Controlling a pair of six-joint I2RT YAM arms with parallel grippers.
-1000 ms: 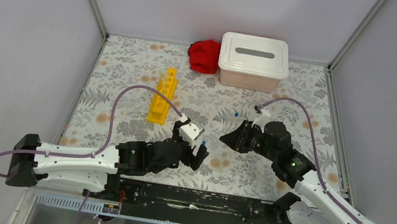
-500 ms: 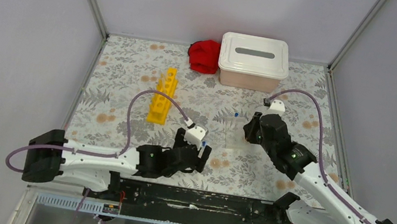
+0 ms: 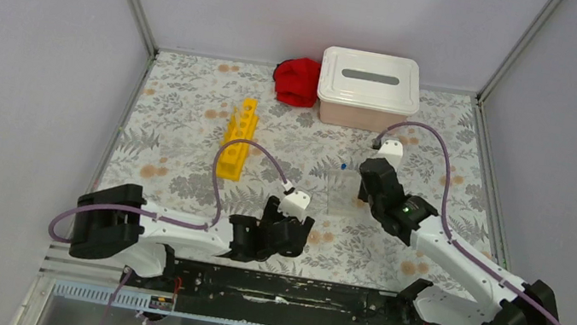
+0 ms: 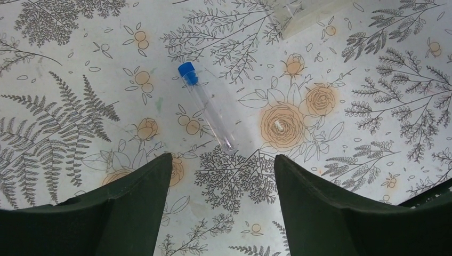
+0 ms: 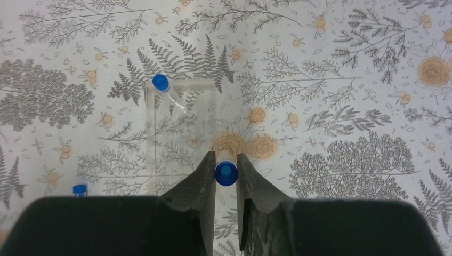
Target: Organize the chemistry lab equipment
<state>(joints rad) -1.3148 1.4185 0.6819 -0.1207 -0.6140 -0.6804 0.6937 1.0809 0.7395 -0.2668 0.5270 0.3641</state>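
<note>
My right gripper (image 5: 226,154) is shut on a clear blue-capped tube (image 5: 226,173), held upright just right of a clear rectangular box (image 5: 181,133). A second tube (image 5: 161,85) leans inside that box. My left gripper (image 4: 223,157) is open and points down over a third tube (image 4: 207,112), which lies flat on the floral mat just ahead of the fingertips. In the top view the left gripper (image 3: 302,232) is near the front middle and the right gripper (image 3: 367,190) is beside the clear box (image 3: 339,189). The yellow rack (image 3: 237,139) lies at left, and the pinkish bin with a white lid (image 3: 368,88) is at the back.
A red cloth (image 3: 297,80) lies left of the bin. Another blue cap (image 5: 80,189) shows at the lower left of the right wrist view. Grey walls close in the mat on three sides. Purple cables arc above both arms.
The right gripper swung from pointing left to pointing down beside the clear box, still holding its tube. The left arm moved lower and its jaws narrowed a little.
</note>
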